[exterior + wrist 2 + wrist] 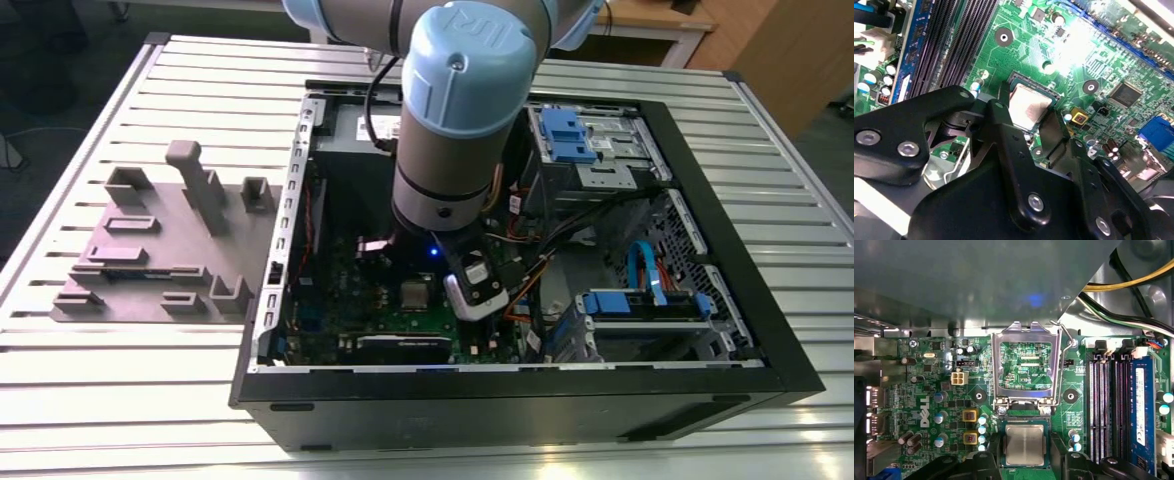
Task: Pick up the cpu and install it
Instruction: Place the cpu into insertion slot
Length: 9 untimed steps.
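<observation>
Install step — flat square silver-topped cpu (pixel 1025 444) sits in the socket (pixel 1026 420) of the green motherboard (pixel 919 385), black gripper (pixel 1025 115) straddles it part shut (jaws close to its edges), steel load plate (pixel 998 365) not yet closed.

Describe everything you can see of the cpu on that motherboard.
The cpu is a small, flat, square chip with a matte silver-grey metal top and a thin darker rim. It lies level, top up, in its socket on the green motherboard. The socket's metal retaining frame is swung open beside it, leaving the chip uncovered. The black gripper straddles it closely; whether it touches the chip cannot be told.
</observation>
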{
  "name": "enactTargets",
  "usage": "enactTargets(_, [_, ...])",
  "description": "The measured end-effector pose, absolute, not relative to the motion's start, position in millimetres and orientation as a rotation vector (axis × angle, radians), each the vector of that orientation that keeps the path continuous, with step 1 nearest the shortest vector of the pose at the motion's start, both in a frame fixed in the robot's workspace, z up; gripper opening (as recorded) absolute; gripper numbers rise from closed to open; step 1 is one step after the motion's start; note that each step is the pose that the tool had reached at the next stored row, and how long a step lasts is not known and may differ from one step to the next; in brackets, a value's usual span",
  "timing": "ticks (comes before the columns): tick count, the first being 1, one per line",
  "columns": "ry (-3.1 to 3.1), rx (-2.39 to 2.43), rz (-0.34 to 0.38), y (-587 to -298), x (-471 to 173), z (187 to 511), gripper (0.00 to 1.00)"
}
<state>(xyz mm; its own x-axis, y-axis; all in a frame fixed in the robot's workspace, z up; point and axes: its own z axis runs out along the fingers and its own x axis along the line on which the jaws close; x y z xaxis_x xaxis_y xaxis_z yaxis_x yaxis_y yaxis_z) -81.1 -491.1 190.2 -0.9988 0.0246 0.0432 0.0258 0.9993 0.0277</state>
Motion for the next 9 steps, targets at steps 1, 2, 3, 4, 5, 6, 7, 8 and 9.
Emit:
enactTargets(1, [-3.098,-0.039,-0.044,-491.1,-81.0,190.2,0.51])
enactTargets(2, [-3.098,-0.039,-0.044,-491.1,-81.0,190.2,0.51])
enactTargets(3, [-3.098,-0.039,-0.044,-491.1,-81.0,190.2,0.51])
enactTargets(4, [-3.098,-0.039,-0.044,-491.1,-81.0,190.2,0.51])
enactTargets(5, [-3.098,-0.039,-0.044,-491.1,-81.0,190.2,0.51])
enactTargets(6, [-3.098,-0.039,-0.044,-491.1,-81.0,190.1,0.51])
enactTargets(7, [-3.098,-0.039,-0.044,-491.1,-81.0,190.1,0.51])
enactTargets(8, [-3.098,-0.039,-0.044,-491.1,-81.0,190.1,0.51])
enactTargets(9, [-3.098,-0.039,-0.044,-491.1,-81.0,190.0,0.51])
